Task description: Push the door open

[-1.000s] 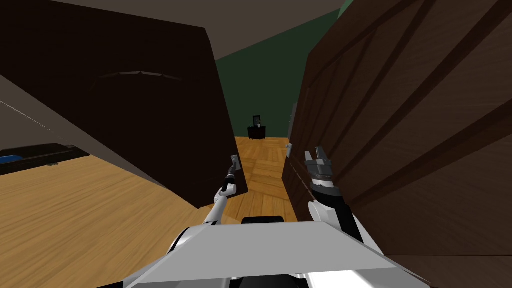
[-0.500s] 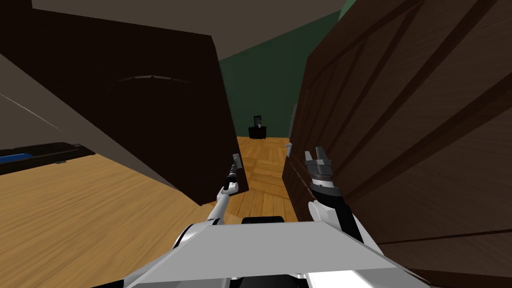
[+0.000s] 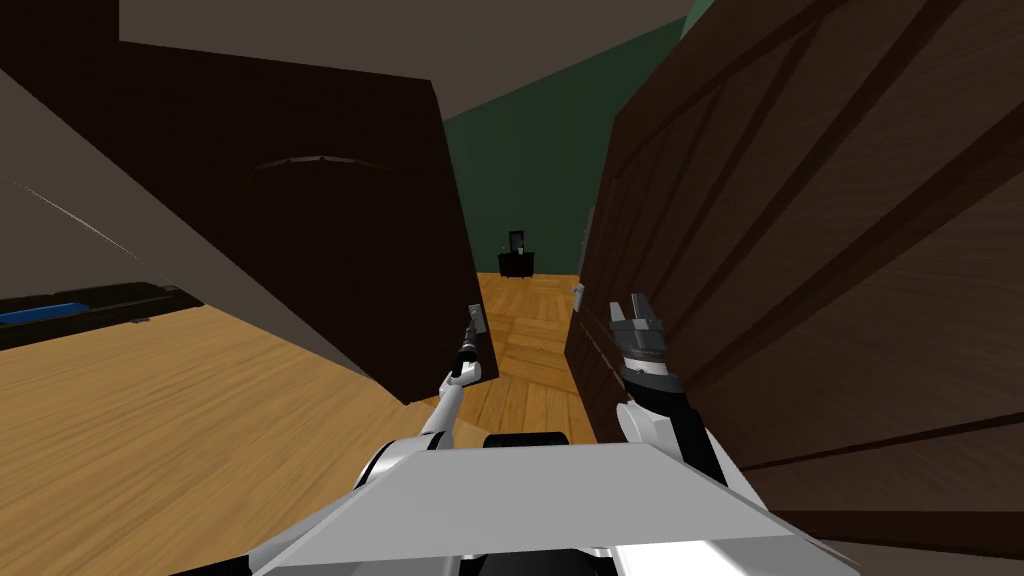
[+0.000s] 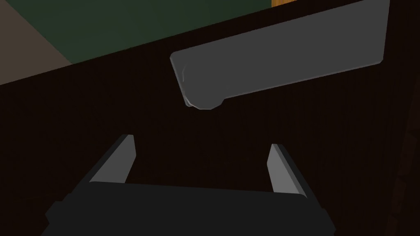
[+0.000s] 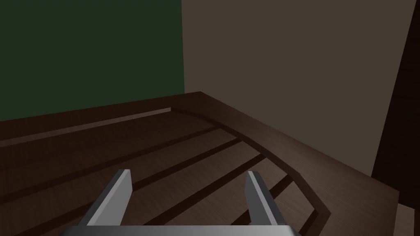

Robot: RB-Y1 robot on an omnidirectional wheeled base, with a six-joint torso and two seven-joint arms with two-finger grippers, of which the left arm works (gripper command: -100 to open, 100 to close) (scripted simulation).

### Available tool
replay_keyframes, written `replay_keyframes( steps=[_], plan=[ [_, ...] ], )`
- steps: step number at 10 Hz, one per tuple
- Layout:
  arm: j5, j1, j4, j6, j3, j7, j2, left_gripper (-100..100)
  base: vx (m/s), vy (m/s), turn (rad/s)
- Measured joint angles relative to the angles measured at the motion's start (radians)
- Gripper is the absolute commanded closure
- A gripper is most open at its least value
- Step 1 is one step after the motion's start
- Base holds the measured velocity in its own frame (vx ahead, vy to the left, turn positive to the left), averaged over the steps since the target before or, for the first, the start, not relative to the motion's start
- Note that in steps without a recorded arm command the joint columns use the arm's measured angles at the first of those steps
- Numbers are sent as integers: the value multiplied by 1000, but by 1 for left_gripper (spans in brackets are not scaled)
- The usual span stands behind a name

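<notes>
Close against the dark door (image 3: 330, 250), my left gripper (image 4: 201, 141) stands spread near its partly cut-off grey handle (image 4: 283, 65). My right gripper (image 5: 188, 172) is spread too.

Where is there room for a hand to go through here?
Free: the strip of wood floor between the left door and the right door. Crowded: the left door's edge, with the left gripper by the grey handle, and beside the right gripper at the right door.
</notes>
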Motion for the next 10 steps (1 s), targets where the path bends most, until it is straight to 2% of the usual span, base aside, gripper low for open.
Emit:
replay_keyframes(
  steps=[7, 8, 10],
  plan=[
    [64, -39, 21, 1, 0, 173, -41, -100, -63, 6, 18],
    [65, -39, 22, 0, 0, 178, -41, -100, 84, 15, -27],
    [66, -45, 37, -10, 2, 181, -9, -100, 177, 12, -20]
  ],
)
